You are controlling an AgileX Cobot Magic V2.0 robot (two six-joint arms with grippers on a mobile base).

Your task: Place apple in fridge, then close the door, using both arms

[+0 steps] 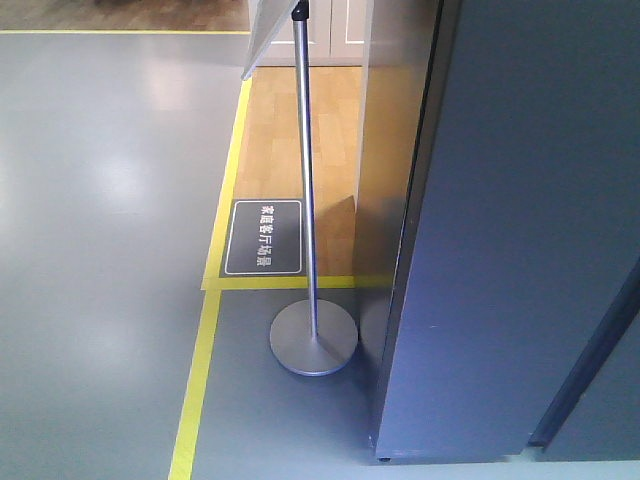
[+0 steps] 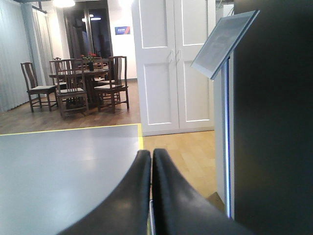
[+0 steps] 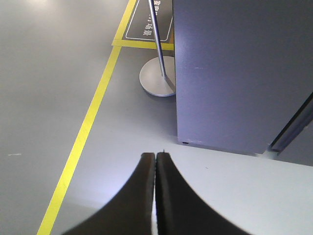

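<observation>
The fridge [image 1: 500,250] shows only its dark grey outside, filling the right of the front view; it stands on the grey floor. It is the dark wall on the right in the left wrist view [image 2: 274,122] and the grey block ahead in the right wrist view [image 3: 234,73]. A dark gap at the lower right sets off another grey panel [image 1: 615,400]; whether this is the door I cannot tell. The apple is out of view. My left gripper [image 2: 151,154] is shut and empty, pointing level past the fridge side. My right gripper [image 3: 155,156] is shut and empty, aimed down at the floor before the fridge.
A sign stand with a metal pole [image 1: 308,180] and round base [image 1: 313,338] stands close to the fridge's left side, its slanted board [image 2: 225,41] up high. Yellow floor tape [image 1: 195,380] runs on the left. White cupboard doors [image 2: 171,63] and a dining table with chairs [image 2: 78,83] are far off.
</observation>
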